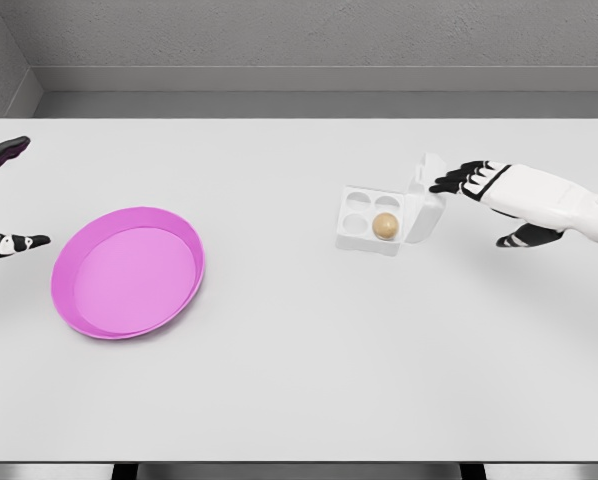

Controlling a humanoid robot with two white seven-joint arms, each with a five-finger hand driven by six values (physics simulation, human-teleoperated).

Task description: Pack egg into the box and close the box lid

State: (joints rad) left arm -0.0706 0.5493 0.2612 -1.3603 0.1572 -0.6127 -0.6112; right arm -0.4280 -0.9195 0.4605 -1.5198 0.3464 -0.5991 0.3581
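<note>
Only two dark fingertips of the left hand (4, 200) show at the picture's edge, well apart from the box (384, 218), spread and holding nothing; the rest is cut off. The white moulded box has round wells, and the smooth tan egg (385, 225) sits in one. Its lid (425, 200) stands open. The right hand (494, 195), beside the lid, is relaxed and empty. A glossy round pink dish (129, 272) lies far from the box.
</note>
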